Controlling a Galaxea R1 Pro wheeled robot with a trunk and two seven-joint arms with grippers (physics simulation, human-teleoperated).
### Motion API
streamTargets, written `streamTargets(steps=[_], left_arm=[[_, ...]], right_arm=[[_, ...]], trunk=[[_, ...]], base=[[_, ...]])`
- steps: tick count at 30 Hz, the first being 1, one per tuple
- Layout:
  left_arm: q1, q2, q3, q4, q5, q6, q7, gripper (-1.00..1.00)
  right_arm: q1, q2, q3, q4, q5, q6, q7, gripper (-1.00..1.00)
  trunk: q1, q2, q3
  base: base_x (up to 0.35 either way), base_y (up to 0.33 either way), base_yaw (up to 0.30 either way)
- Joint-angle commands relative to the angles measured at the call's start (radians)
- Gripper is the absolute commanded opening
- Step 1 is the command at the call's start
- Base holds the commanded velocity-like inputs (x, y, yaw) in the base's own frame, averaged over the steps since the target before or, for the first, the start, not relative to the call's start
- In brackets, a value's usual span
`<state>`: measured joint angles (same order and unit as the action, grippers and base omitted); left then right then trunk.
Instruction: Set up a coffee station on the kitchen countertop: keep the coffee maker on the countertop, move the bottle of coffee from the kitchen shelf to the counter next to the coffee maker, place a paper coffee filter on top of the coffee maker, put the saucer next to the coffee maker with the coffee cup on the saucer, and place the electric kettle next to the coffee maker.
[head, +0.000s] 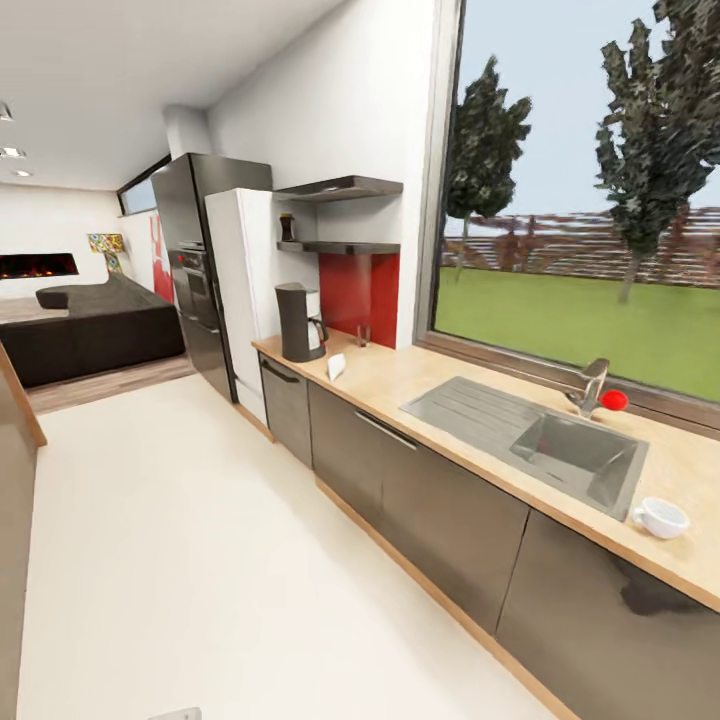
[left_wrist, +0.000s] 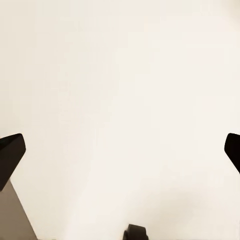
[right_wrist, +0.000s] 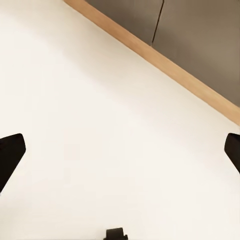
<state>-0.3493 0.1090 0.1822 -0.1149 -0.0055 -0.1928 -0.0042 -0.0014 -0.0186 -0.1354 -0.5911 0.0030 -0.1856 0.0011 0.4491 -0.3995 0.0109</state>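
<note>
Head view. One long light tan wood-look table (head: 430, 385) over grey cabinet fronts (head: 440, 500), running from 9 o'clock toward 4 o'clock.
- One tall dark grey coffee maker (head: 299, 322) upright at the table's far end, at about 10 o'clock from centre.
- One small white folded item (head: 336, 366) just beside the coffee maker on the table; whether it is the paper filter cannot be told.
- One inset steel sink (head: 560, 450) with drainboard; its basin holds nothing visible. One steel tap (head: 592, 385) behind it, one small red round object (head: 614, 400) beside the tap.
- One small plain white cup (head: 661, 517) on the table at 4 o'clock, beside the sink's near corner, well apart from the coffee maker.
- Two thin glossy black wall shelves (head: 340, 247), one above the other. One small dark bottle (head: 287, 227) stands on the lower shelf's left end, above the coffee maker.
- One red backsplash panel (head: 358, 295); one white fridge (head: 240, 290); one black oven tower (head: 195, 270); one dark sofa (head: 90, 325) at 9 o'clock.
- No writing legible.

Left wrist view. Left gripper (left_wrist: 120, 150): jaws released, two dark fingertips (left_wrist: 11, 155) wide apart over pale cream floor (left_wrist: 120, 90).

Right wrist view. Right gripper (right_wrist: 120, 150): jaws released, tips spread, nothing between them, over the same floor beside a tan plinth strip (right_wrist: 155, 57) below the cabinet fronts.
</note>
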Motion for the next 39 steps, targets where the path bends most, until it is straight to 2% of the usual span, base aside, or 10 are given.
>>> streamTargets(steps=[1,21,39], left_arm=[[0.000,0.000,0.003,0.001,-0.001,-0.004,0.000,1.00],[0.000,0.000,0.003,0.001,-0.001,-0.005,0.000,1.00],[0.000,0.001,0.004,0.001,-0.001,-0.005,0.000,1.00]], right_arm=[[0.000,0.000,-0.001,0.001,0.001,-0.003,0.000,1.00],[0.000,0.000,0.000,0.002,0.004,-0.003,0.002,1.00],[0.000,0.000,0.000,0.004,0.005,-0.003,0.001,1.00]], trunk=[[0.001,0.000,0.000],[0.001,0.000,0.000],[0.001,0.000,0.000]], base=[[0.335,0.000,0.028],[0.313,0.163,0.011],[0.329,0.081,0.267]])
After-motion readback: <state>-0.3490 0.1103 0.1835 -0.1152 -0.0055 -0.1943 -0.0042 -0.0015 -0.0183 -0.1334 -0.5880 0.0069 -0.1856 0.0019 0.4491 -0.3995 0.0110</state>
